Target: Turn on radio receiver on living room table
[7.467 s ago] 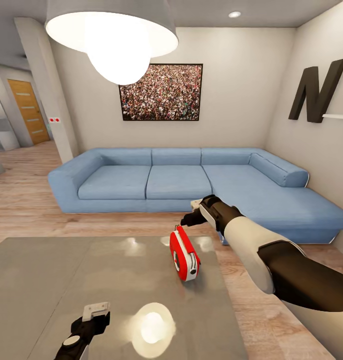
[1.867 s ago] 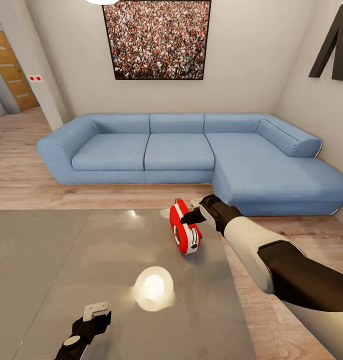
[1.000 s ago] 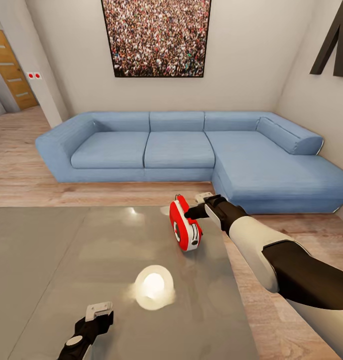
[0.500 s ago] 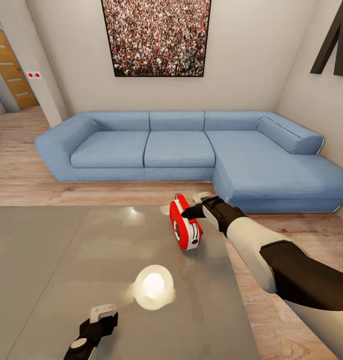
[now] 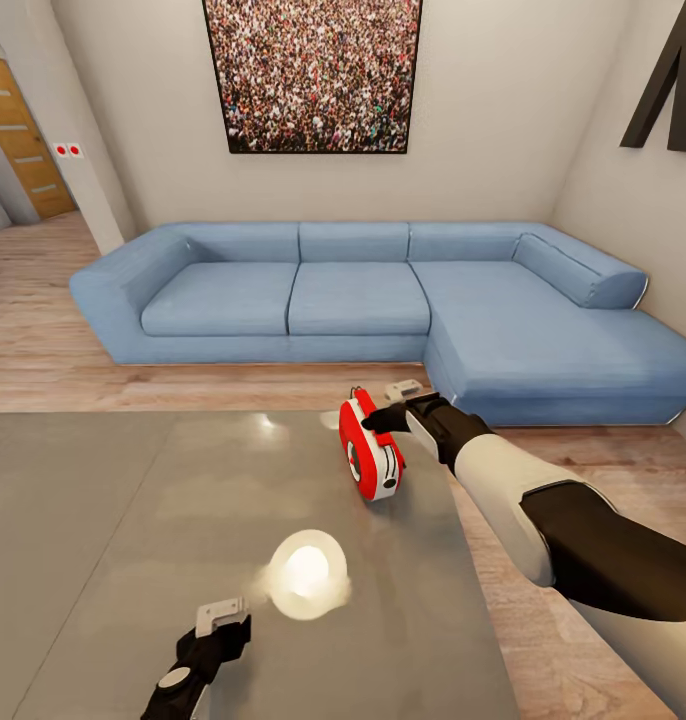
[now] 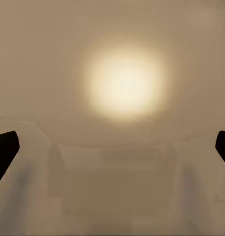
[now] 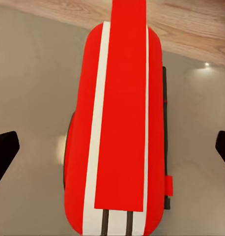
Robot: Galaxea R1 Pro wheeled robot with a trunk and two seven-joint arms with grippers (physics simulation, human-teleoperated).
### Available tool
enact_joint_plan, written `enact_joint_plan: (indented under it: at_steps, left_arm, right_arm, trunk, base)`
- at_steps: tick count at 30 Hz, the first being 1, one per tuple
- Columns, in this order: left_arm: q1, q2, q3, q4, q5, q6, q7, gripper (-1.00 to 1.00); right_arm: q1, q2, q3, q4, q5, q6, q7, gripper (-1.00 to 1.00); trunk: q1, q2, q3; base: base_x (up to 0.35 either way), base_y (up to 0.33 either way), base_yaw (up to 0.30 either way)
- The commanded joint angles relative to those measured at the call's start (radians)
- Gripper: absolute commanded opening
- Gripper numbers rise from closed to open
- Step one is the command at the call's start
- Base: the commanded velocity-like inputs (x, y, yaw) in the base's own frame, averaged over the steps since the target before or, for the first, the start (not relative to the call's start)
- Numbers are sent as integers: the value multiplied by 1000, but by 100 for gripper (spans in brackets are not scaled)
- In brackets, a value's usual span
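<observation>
The red radio receiver (image 5: 371,455) with its white band stands on edge near the right side of the glossy grey table (image 5: 133,500). My right gripper (image 5: 388,404) is open at the radio's upper far end, beside the handle. In the right wrist view the radio (image 7: 121,123) lies between the dark fingertips (image 7: 4,150), which stay wide apart and clear of it. My left gripper (image 5: 226,620) hovers open over the table's near part, holding nothing, and its fingertips (image 6: 4,147) frame bare tabletop.
A lamp's bright reflection (image 5: 305,575) glows on the tabletop between the grippers. The blue L-shaped sofa (image 5: 363,300) stands beyond the table under the framed crowd picture (image 5: 313,75). Wood floor (image 5: 43,350) surrounds the table, and a door (image 5: 23,150) is far left.
The camera moved closer and tilted down early on. In the last second my left gripper slid right over the table, and my right gripper edged slightly nearer the radio's top.
</observation>
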Motion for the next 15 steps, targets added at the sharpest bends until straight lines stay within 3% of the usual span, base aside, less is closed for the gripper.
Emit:
enact_joint_plan:
  at_steps: [1, 13, 14, 15]
  left_arm:
    - [0, 0, 1, -6, 1, 6, 0, 100]
    - [0, -3, 5, -73, 4, 73, 1, 100]
    - [0, -3, 5, -303, 4, 198, 1, 100]
    - [0, -2, 7, -304, 4, 199, 2, 100]
  right_arm:
    - [0, 1, 0, 0, 0, -6, 0, 100]
    - [0, 2, 2, 0, 0, -26, 4, 100]
    - [0, 2, 2, 0, 0, -26, 4, 100]
    - [0, 2, 2, 0, 0, -26, 4, 100]
  trunk:
    - [0, 0, 0]
    - [0, 0, 0]
    - [0, 0, 0]
    - [0, 0, 0]
  base:
    - [0, 0, 0]
    - [0, 0, 0]
    - [0, 0, 0]
    - [0, 0, 0]
